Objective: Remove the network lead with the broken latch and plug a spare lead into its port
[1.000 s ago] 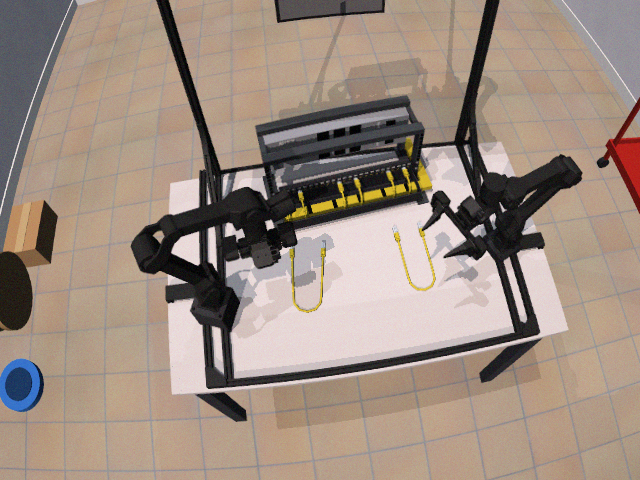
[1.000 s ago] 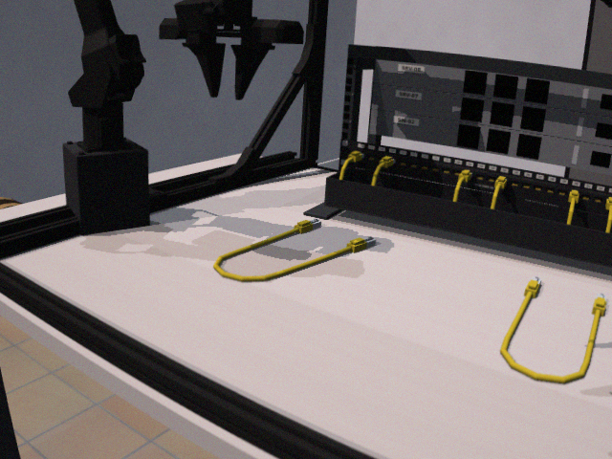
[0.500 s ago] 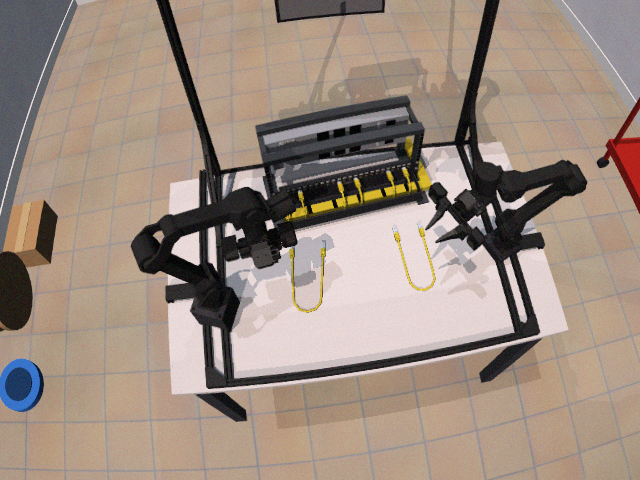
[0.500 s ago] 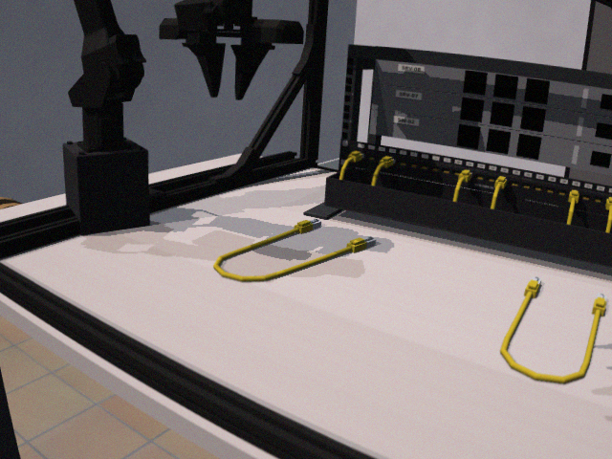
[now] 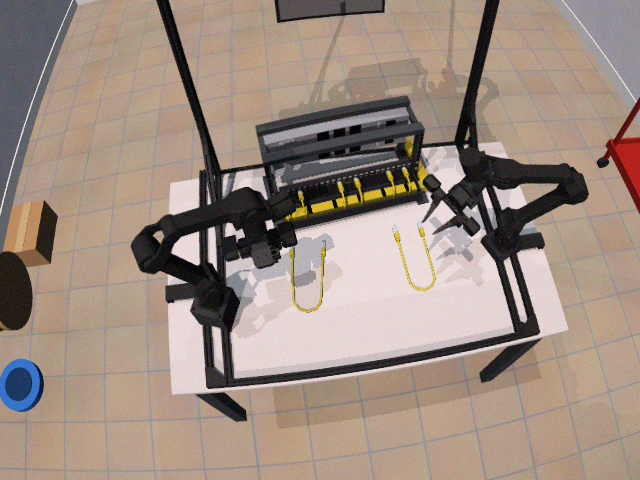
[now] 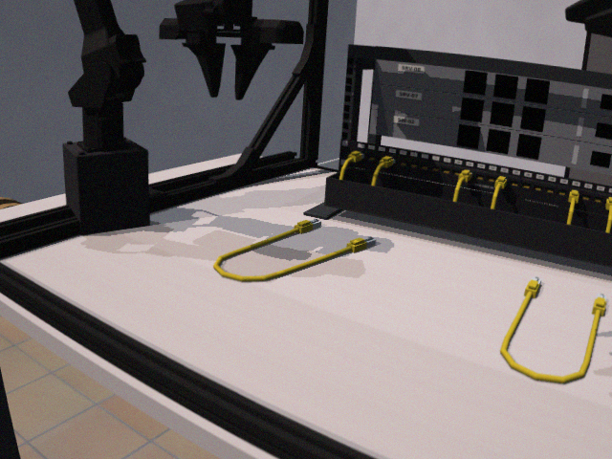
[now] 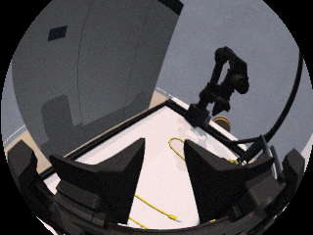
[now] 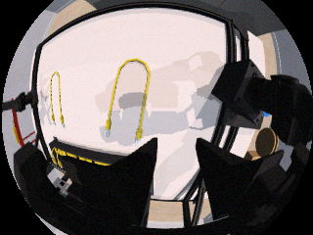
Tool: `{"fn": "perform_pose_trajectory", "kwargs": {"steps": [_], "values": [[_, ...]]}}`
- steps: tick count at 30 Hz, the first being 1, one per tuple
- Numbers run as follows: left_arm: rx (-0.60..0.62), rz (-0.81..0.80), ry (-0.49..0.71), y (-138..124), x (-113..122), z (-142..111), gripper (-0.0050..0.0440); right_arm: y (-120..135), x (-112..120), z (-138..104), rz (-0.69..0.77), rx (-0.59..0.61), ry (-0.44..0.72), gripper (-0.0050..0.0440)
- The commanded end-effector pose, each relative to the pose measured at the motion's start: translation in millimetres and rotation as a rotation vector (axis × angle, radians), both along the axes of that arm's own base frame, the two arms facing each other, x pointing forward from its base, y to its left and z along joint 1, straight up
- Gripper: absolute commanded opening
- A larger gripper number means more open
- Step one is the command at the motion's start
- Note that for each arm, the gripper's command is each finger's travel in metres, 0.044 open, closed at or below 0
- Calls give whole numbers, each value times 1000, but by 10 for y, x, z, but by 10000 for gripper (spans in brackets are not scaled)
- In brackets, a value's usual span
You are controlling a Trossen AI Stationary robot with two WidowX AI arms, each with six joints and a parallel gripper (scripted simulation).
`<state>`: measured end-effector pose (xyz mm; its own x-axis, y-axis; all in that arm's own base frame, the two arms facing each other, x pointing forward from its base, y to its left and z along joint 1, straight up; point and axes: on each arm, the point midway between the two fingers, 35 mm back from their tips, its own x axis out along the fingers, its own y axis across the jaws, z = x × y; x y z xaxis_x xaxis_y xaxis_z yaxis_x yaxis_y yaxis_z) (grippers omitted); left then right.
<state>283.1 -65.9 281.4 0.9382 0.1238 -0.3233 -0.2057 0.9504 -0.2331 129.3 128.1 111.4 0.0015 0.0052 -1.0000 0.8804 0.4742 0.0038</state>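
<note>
The left gripper (image 5: pixel 429 227) (image 7: pixel 164 143) and right gripper (image 5: pixel 262 250) (image 6: pixel 226 97) (image 8: pixel 177 142) are part open, empty; keep the right spare lead (image 5: pixel 429 259) (image 6: pixel 563 380) (image 7: pixel 156 209) (image 8: pixel 51 93) tab up.
</note>
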Motion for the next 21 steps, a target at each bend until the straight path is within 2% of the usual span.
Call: {"fn": "perform_pose_trajectory", "kwargs": {"steps": [1, 2, 3, 19, 20, 21], "values": [[-1, 2, 3, -7, 2, -4, 176, 0, 0, 0, 0, 0, 0, 176], [-1, 2, 3, -7, 2, -4, 176, 0, 0, 0, 0, 0, 0, 176], [-139, 83, 183, -336, -163, -209, 176, 0, 0, 0, 0, 0, 0, 176], [-139, 83, 183, -336, -163, -209, 176, 0, 0, 0, 0, 0, 0, 176], [-278, 165, 363, -665, -328, -415, 176, 0, 0, 0, 0, 0, 0, 176], [-278, 165, 363, -665, -328, -415, 176, 0, 0, 0, 0, 0, 0, 176]]}}
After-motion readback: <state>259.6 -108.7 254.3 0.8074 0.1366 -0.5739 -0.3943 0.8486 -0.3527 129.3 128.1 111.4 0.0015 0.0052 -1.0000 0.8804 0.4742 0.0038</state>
